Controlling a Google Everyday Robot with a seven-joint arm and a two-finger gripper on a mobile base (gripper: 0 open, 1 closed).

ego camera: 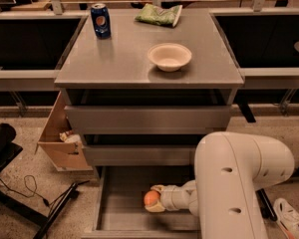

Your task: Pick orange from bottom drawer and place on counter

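Note:
The orange [150,198] is small and round, over the open bottom drawer [119,210], near its middle. My gripper [155,199] reaches over the drawer from the right, with its pale fingers [156,207] closed around the orange. The white arm [231,183] covers the drawer's right side. The grey counter [114,59] tops the cabinet above.
On the counter stand a blue soda can [100,20], a green chip bag [159,14] and a white bowl [169,56]. Two shallower drawers [147,117] sit shut above. A cardboard box [60,141] stands left of the cabinet, cables and a stand leg [55,210] on the floor.

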